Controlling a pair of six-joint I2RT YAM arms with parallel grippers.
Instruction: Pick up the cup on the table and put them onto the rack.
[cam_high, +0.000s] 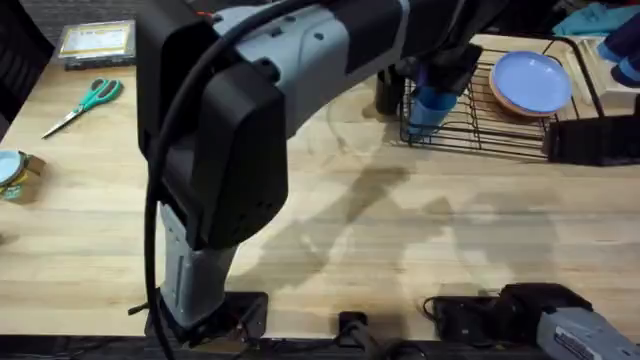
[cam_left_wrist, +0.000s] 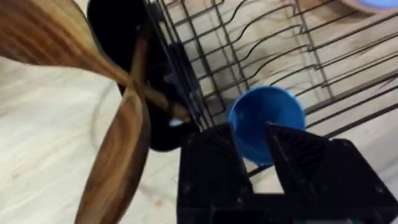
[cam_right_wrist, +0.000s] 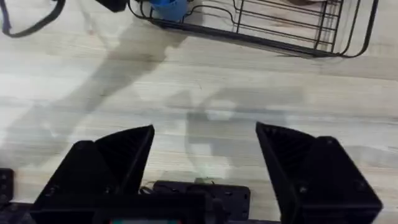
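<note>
Black wire surrounds the cup (cam_high: 432, 108): the rack (cam_high: 500, 120) holds it at its near-left corner, bright blue among the tines, with my left gripper (cam_left_wrist: 252, 152) part open at its rim, not gripping it. Farther along the rack a stack of plates (cam_high: 531, 82) lies flat, a blue one on top. Just outside that corner stands a dark cylindrical holder (cam_left_wrist: 124, 37) with wooden spoons (cam_left_wrist: 118, 155) leaning out of it, close beside my wrist. My right gripper (cam_right_wrist: 205, 155) hangs spread wide over bare planks of the table (cam_high: 400, 230), nothing between its fingers. Far to the left lie green-handled scissors (cam_high: 85, 103) and a clear box (cam_high: 97, 43).
</note>
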